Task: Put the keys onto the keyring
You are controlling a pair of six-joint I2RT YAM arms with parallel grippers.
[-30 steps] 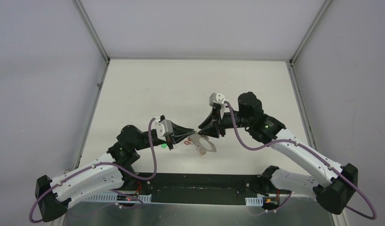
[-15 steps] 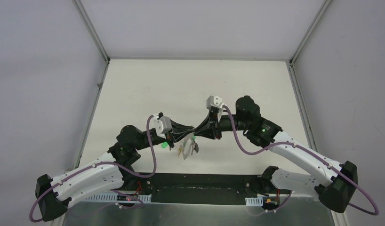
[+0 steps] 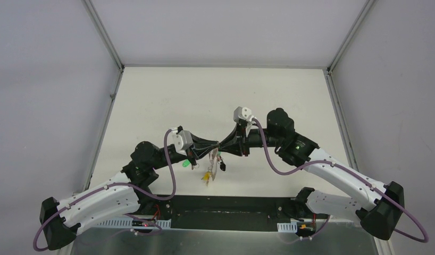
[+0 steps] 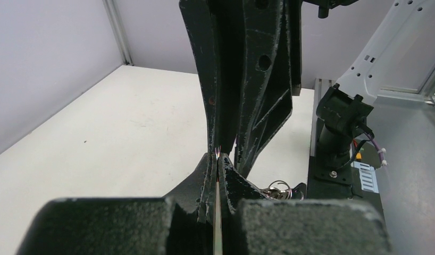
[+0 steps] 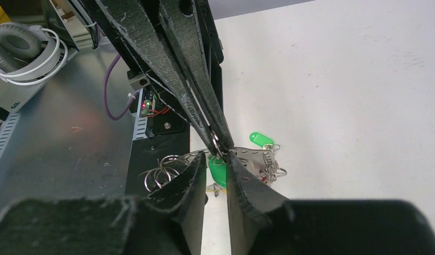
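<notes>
Yellow-capped key (image 3: 206, 176) now seemingly lower under keyring (image 3: 214, 159).

**Three cameras, one meeting point at the keyring**

The top external camera hangs high above and behind the keyring (image 3: 212, 163). It looks steeply down from far off and takes in the whole worktop (image 3: 151, 101), the left arm (image 3: 109, 196) and the right arm (image 3: 332, 170).

The left wrist camera sits just behind the left jaws, very near the keyring. It looks along them and past the keyring to the right arm's base.

The right wrist camera sits equally near on the keyring's opposite side, looking along the right jaws and down.

All three views share the spot at the keyring where both pairs of jaws meet. Each wrist view also shows the opposing jaws.
</notes>
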